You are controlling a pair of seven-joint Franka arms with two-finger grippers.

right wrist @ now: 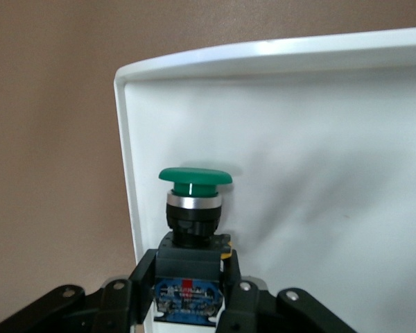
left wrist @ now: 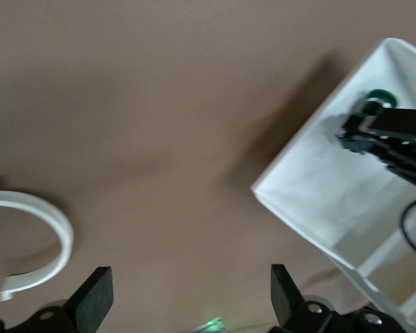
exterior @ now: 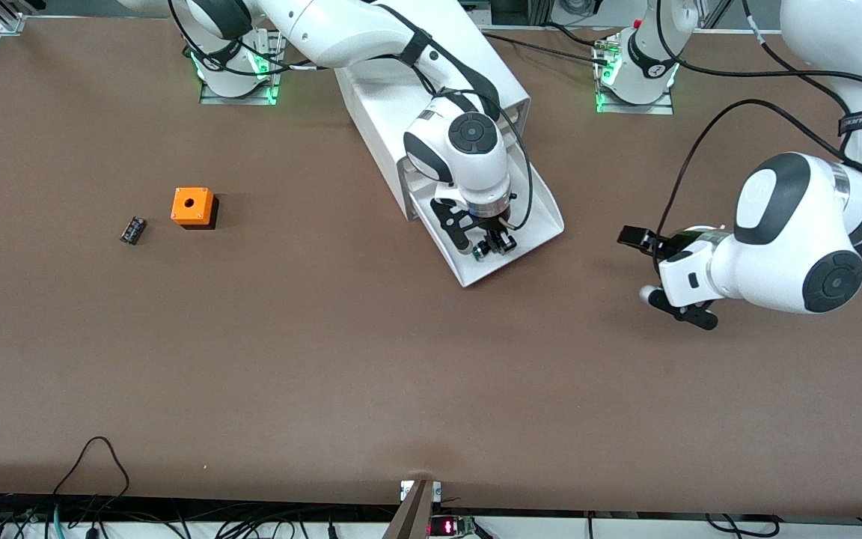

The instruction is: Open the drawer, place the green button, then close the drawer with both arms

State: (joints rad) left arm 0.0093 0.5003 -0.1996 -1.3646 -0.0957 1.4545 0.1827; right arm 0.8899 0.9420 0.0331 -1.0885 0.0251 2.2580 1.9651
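The bottom drawer (exterior: 543,224) of the white cabinet (exterior: 393,97) stands pulled out. My right gripper (exterior: 492,247) is inside it, near its front wall, shut on the button (exterior: 478,255). In the right wrist view the fingers (right wrist: 144,277) clamp the black and blue body of the button (right wrist: 194,208); its green cap points at the drawer's side wall. My left gripper (exterior: 637,266) is open and empty over bare table beside the drawer, toward the left arm's end. The left wrist view shows its own gripper (left wrist: 188,298), the drawer (left wrist: 312,201) and the button (left wrist: 380,98).
An orange cube (exterior: 192,206) with a round hole and a small black block (exterior: 132,229) lie toward the right arm's end of the table. A white curved piece (left wrist: 48,229) shows in the left wrist view. Cables hang along the table's near edge.
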